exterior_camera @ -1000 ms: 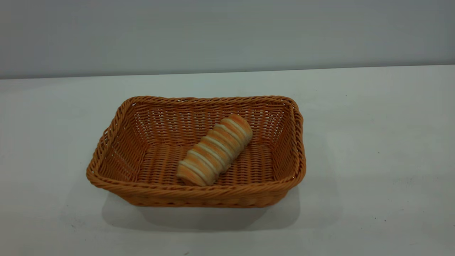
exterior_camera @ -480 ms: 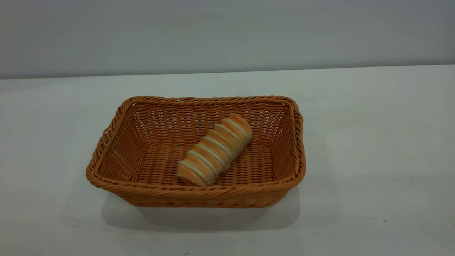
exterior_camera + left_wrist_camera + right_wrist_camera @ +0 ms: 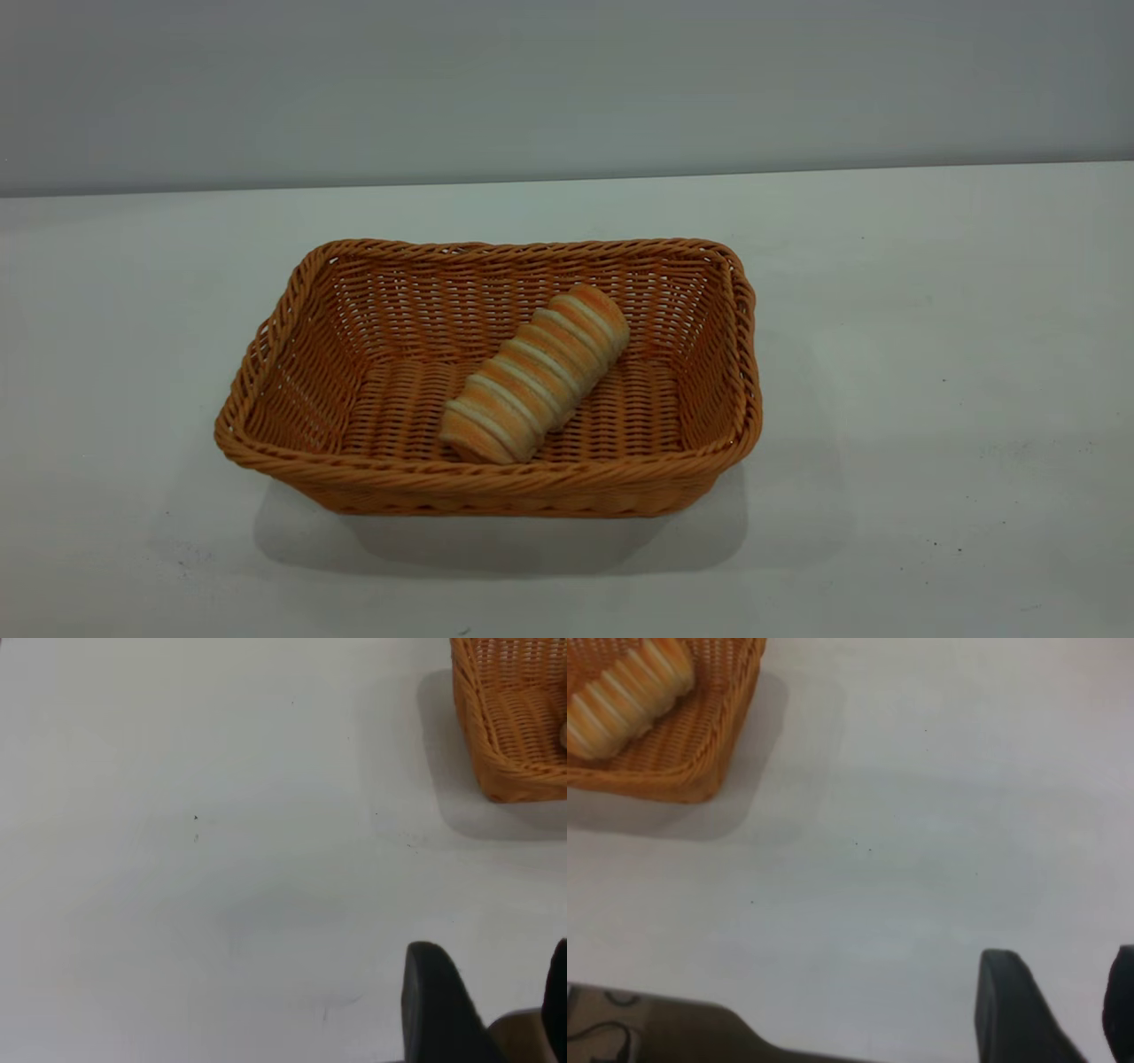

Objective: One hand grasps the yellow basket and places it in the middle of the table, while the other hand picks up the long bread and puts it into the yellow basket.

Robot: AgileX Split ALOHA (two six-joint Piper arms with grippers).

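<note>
Long bread (image 3: pixel 534 374) lying slantwise inside yellow basket (image 3: pixel 292 310), mid-table (image 3: pixel 930 354); left gripper (image 3: pixel 485 1010) parked over bare surface well off the basket, fingers apart, holding nothing; right gripper (image 3: pixel 1050 1014) likewise out to the other side, fingers spread, empty

change: none visible | long bread (image 3: pixel 534 374) | yellow basket (image 3: pixel 292 310) | unmoved
</note>
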